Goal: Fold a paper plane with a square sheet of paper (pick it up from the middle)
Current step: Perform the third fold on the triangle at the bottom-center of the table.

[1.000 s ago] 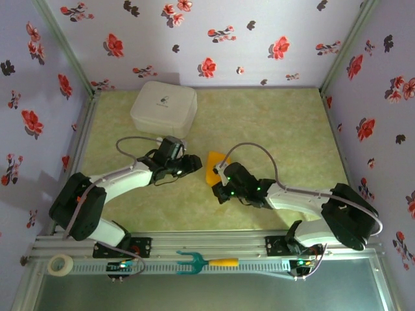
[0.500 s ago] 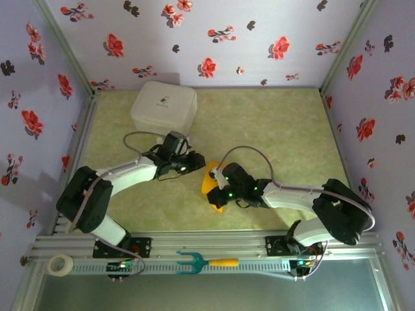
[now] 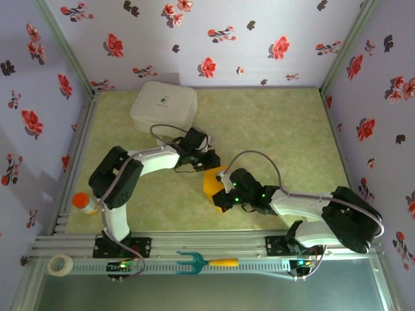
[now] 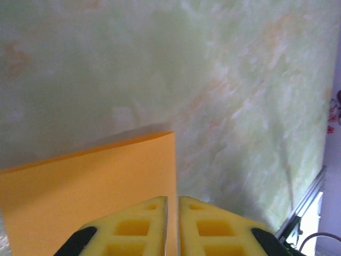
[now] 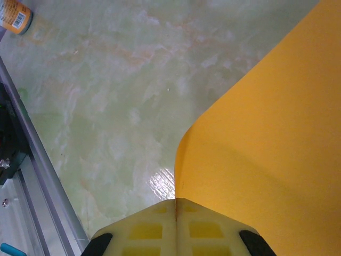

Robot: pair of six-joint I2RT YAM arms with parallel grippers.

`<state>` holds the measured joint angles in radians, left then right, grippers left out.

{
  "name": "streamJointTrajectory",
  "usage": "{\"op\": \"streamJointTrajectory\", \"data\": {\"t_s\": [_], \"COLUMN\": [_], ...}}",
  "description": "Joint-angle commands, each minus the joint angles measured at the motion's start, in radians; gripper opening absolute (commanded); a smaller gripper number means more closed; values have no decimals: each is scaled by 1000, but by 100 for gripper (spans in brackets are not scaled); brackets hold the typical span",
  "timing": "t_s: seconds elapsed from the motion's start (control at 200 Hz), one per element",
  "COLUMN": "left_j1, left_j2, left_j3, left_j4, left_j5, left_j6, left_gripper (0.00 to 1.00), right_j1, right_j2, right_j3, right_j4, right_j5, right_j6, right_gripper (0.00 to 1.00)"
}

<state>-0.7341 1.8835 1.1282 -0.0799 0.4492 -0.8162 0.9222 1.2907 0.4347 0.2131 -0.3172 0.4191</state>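
The left gripper is almost closed beside one edge of the orange-yellow folded paper sheet, which stretches from it toward the right gripper, clamped shut on the curling opposite edge. Seemingly only early folds are done; the narrow pointed dart is not yet made.

We see the paper sheet on the table, left gripper behind it, right gripper before it, box farther behind left.
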Motion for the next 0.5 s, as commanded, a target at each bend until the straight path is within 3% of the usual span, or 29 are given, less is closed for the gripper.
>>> {"op": "streamJointTrajectory", "data": {"t_s": [0.0, 0.265, 0.495], "left_j1": [-8, -10, -10], "left_j2": [53, 92, 97], "left_j3": [8, -39, -51], "left_j4": [-47, -31, -28], "left_j5": [2, -8, -12], "left_j6": [17, 9, 5], "left_gripper": [13, 12, 11], "right_j1": [-6, -16, -81], "right_j2": [2, 12, 81], "right_j3": [-7, 8, 55], "right_j4": [18, -16, -85], "right_j5": [25, 51, 13], "right_j6": [-20, 7, 68], "right_gripper": [0, 0, 0]}}
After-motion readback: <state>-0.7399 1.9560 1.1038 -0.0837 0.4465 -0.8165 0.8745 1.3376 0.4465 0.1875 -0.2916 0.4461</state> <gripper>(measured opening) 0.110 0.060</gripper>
